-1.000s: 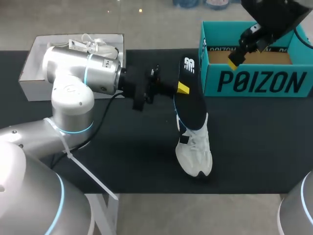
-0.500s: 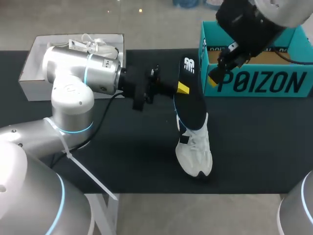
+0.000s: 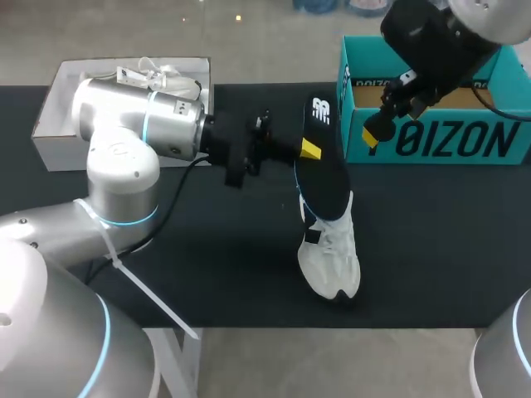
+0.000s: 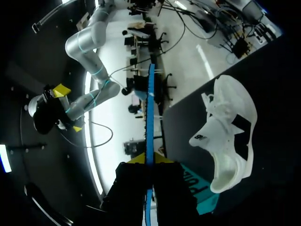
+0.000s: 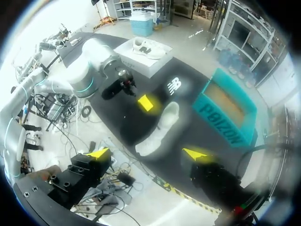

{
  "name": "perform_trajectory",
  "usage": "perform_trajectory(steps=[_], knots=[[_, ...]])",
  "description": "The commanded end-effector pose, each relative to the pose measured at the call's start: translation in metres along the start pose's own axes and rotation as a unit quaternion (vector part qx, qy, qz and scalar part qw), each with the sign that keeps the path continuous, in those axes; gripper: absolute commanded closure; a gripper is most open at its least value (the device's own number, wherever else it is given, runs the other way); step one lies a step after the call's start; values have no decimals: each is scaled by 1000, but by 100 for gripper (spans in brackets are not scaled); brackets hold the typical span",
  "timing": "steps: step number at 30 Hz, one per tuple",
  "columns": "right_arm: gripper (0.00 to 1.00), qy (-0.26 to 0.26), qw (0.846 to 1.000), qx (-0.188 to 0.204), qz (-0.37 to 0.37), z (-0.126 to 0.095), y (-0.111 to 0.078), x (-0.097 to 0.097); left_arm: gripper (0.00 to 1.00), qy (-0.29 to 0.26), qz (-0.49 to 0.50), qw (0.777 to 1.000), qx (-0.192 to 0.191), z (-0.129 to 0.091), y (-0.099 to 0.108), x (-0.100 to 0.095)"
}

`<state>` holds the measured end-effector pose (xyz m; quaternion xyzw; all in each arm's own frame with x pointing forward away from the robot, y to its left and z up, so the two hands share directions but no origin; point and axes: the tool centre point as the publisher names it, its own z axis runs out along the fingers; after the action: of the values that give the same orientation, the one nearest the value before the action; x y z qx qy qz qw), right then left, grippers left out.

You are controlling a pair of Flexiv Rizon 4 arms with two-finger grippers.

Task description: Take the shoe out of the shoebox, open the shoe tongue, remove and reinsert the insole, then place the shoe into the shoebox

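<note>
White box [image 3: 51, 133] holds a shoe [image 3: 166, 79]; teal box [image 3: 469, 143] shows brown floor, I think. Left gripper [image 3: 309, 150] pinches insole [image 3: 325, 178]; right gripper [image 5: 146, 154] spread.

The black desk [image 3: 207, 274] bears a white shoe [image 3: 336, 265] beside the left jaws, a white box [image 3: 58, 116] behind them. A teal shoebox [image 3: 473, 141] stands behind the right jaws.

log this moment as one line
left tool shut on insole | shoe on table, outside shoebox | right tool open, empty, near shoebox front
</note>
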<state>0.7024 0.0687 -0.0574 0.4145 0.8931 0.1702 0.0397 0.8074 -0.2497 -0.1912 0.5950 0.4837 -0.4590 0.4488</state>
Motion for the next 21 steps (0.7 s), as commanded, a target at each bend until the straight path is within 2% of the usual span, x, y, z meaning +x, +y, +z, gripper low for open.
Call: perform_trajectory(steps=[1, 2, 4, 5, 7, 10, 14, 21], knots=[[0, 27, 1000, -6, -1, 3, 2, -6, 100, -1, 1, 1000, -1, 1, 0, 1], [0, 47, 999, -2, 19, 6, 4, -14, 100, -1, 1, 1000, -1, 1, 0, 1], [0, 112, 992, -27, 44, 10, 3, -35, 100, -1, 1, 1000, -1, 1, 0, 1], [0, 127, 990, -28, 54, 12, 3, -41, 100, -1, 1, 1000, -1, 1, 0, 1], [0, 189, 977, -61, 78, 19, -3, -62, 100, -1, 1, 1000, -1, 1, 0, 1], [0, 234, 963, -83, 105, 28, -13, -77, 100, -1, 1, 1000, -1, 1, 0, 1], [0, 294, 941, -108, 124, 44, -21, -85, 100, -1, 1, 1000, -1, 1, 0, 1], [0, 363, 913, -135, 131, 72, -21, -78, 100, -1, 1, 1000, -1, 1, 0, 1]])
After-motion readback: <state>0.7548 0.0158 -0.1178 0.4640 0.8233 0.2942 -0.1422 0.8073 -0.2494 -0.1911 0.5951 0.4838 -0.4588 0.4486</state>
